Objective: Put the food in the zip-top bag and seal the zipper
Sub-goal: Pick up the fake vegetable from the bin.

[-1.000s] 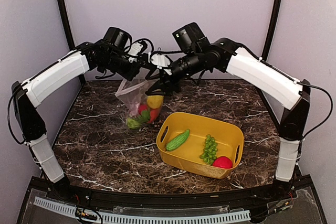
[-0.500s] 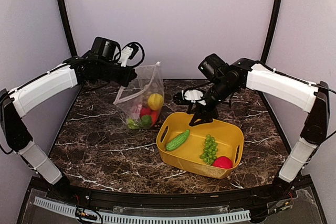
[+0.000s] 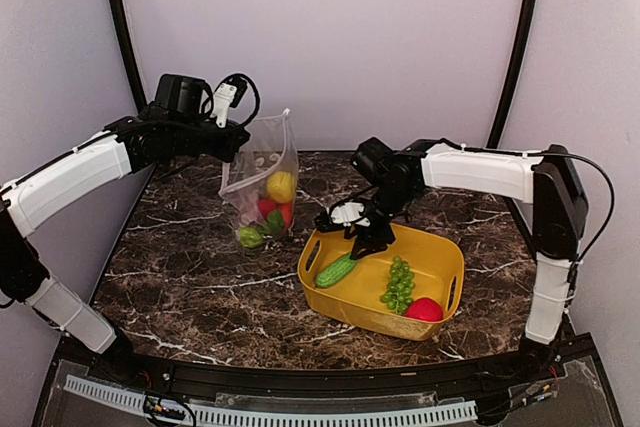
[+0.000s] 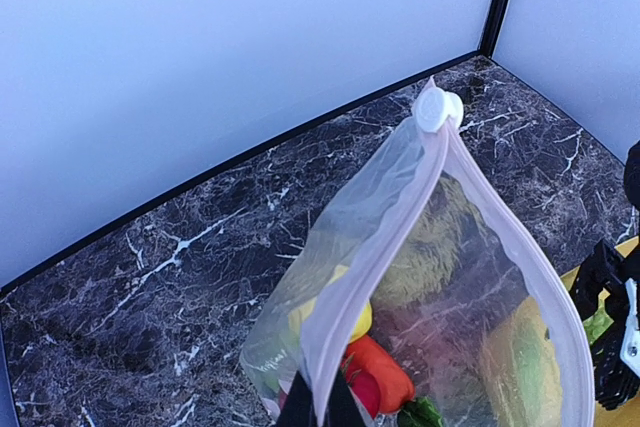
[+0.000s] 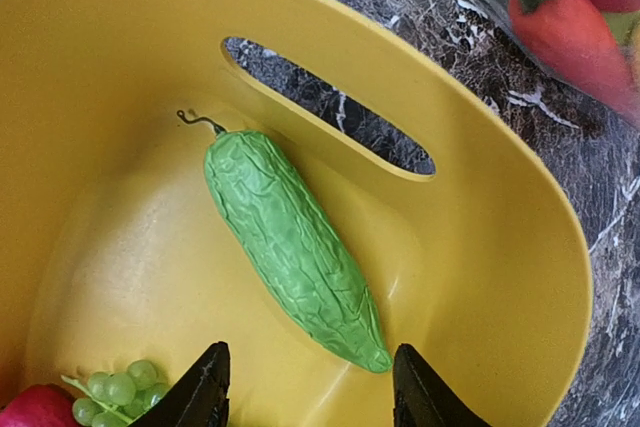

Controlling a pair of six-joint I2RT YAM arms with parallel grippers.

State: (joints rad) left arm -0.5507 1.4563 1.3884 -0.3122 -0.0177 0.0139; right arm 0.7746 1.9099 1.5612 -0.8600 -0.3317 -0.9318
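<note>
You can read no text anywhere; a faint mark low on the zip-top bag (image 4: 430,267), left wrist view, is illegible.

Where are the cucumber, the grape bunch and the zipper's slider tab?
cucumber (image 5: 295,247): right wrist view, middle of its bumpy green body.
grape bunch (image 3: 399,284): top external view, centre of the cluster.
slider tab (image 4: 437,108): left wrist view, middle of the white tab.

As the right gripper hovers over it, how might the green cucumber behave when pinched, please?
The cucumber looks like hard moulded plastic, so probably stiff and light. Its rounded, tapered body may roll or slip from the right gripper; its wrinkled skin could help grip.
</note>
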